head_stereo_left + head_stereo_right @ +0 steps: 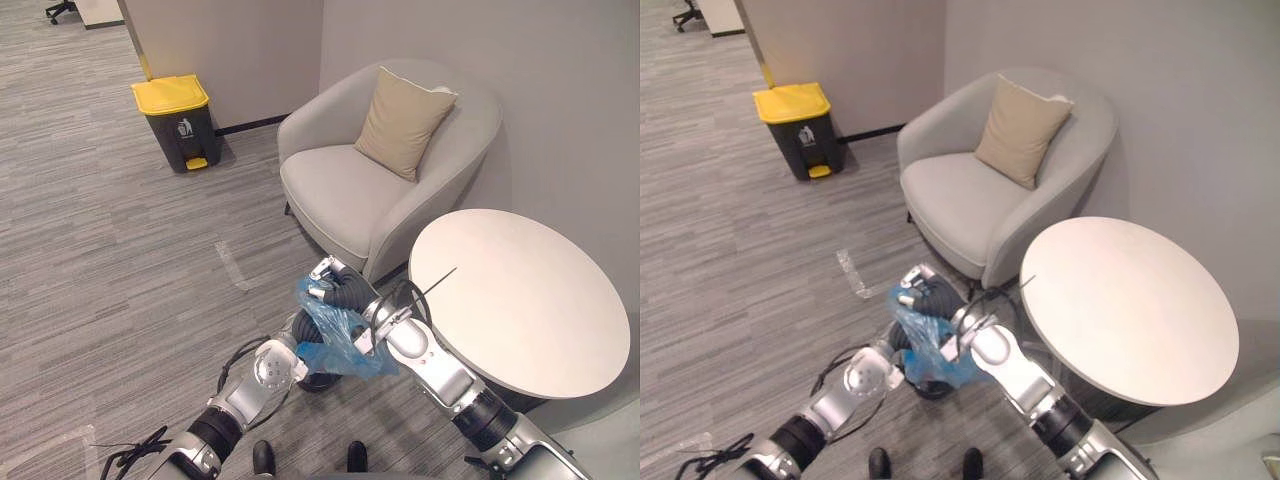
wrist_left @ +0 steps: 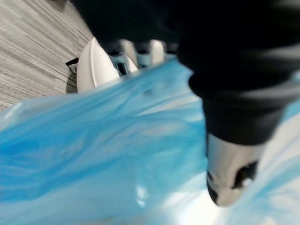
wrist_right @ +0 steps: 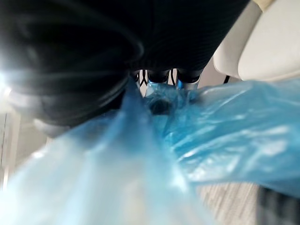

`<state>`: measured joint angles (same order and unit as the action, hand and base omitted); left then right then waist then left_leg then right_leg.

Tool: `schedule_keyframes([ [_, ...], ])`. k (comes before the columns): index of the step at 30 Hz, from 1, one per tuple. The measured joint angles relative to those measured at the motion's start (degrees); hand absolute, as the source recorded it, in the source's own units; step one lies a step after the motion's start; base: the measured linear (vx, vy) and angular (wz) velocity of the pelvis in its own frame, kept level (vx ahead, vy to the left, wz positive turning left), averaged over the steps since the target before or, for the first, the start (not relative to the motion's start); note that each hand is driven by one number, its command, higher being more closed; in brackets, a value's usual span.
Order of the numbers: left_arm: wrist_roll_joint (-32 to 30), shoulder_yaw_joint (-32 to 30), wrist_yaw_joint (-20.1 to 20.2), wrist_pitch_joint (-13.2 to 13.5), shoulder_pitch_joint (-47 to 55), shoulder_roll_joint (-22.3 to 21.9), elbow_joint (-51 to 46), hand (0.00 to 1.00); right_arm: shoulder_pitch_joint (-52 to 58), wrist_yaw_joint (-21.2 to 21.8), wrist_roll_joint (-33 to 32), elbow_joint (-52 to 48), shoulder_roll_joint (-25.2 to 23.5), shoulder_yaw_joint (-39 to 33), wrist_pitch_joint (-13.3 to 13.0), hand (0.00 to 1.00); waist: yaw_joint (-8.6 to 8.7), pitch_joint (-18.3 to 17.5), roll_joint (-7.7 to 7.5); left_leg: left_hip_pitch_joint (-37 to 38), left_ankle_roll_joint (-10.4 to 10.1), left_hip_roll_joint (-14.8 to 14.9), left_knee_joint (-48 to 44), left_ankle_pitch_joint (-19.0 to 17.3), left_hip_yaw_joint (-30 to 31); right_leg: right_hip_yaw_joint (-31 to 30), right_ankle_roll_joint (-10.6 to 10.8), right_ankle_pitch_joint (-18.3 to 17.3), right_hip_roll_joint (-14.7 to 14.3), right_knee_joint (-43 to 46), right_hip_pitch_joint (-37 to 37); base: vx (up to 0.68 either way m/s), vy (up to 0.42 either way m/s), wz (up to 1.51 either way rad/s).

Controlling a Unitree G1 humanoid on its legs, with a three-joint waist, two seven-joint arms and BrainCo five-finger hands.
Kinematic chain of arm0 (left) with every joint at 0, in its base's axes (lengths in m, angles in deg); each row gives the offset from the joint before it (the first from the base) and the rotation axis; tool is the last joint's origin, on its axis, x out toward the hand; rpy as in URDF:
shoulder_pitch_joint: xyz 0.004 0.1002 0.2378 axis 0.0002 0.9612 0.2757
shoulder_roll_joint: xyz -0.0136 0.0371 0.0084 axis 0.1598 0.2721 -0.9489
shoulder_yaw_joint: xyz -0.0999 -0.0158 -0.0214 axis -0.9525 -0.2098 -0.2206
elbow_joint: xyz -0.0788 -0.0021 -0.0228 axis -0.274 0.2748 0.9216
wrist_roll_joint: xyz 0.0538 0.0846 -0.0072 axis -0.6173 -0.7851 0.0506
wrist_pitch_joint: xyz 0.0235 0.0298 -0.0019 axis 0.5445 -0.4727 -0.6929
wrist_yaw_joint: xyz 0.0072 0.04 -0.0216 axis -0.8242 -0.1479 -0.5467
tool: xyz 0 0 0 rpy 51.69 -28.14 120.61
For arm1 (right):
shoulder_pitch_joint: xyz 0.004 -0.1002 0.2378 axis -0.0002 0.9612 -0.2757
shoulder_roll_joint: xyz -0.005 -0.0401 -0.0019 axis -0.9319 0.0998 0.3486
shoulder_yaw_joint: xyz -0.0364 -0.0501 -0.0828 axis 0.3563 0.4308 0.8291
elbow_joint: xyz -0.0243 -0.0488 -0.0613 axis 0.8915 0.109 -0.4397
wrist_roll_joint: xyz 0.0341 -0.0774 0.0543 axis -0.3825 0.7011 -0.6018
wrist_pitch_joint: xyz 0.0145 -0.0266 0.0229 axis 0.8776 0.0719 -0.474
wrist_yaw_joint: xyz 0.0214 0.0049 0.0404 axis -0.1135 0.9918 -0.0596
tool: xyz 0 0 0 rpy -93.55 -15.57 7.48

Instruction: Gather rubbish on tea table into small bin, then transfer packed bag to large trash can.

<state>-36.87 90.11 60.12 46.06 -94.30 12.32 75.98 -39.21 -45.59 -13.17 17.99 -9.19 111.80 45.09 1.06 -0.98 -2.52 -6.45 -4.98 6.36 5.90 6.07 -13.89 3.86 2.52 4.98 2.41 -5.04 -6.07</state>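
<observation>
A blue plastic bag [image 1: 338, 342] hangs over the small dark bin [image 1: 318, 381] on the floor in front of the armchair, left of the round tea table [image 1: 520, 300]. My right hand [image 1: 343, 290] sits at the bag's top, fingers [image 3: 159, 77] curled into the gathered plastic. My left hand comes in from below; its thumb [image 2: 228, 180] lies on the bag [image 2: 117, 154] with its fingers [image 2: 140, 50] behind the film, so the plastic is pinched. The bag hides most of the bin. The large grey trash can with a yellow lid [image 1: 177, 120] stands far off by the wall.
A grey armchair [image 1: 350, 190] with a beige cushion [image 1: 403, 120] stands just beyond the bin, close to the table. Open carpet stretches left toward the trash can, with a strip of tape [image 1: 232, 265] on it. A wall runs behind the chair.
</observation>
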Motion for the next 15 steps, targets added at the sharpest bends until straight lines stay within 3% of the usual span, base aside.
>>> schedule_keyframes([
  [9, -0.12, 0.75, -1.71, -0.53, -2.87, -2.63, 5.21, 1.00, -2.25, -1.07, -5.80, 0.01, -1.86, 3.58, 1.14, 1.00, 0.43, -0.04, 0.01, -0.07, -0.01, 0.03, 0.00, 0.01, 0.07, -0.02, -0.06, 0.05, -0.07, 0.00, 0.00, 0.00, 0.000, 0.00],
  [15, 0.25, 1.02, -2.78, -1.33, -3.38, -3.53, 6.23, 1.00, -3.54, -1.25, -6.23, 0.01, -4.05, 3.66, 1.12, 1.00, 0.60, -0.07, -0.04, -0.09, -0.02, 0.00, -0.01, 0.00, 0.17, 0.01, -0.05, 0.04, -0.11, 0.00, -0.11, 0.00, 0.000, 0.00],
])
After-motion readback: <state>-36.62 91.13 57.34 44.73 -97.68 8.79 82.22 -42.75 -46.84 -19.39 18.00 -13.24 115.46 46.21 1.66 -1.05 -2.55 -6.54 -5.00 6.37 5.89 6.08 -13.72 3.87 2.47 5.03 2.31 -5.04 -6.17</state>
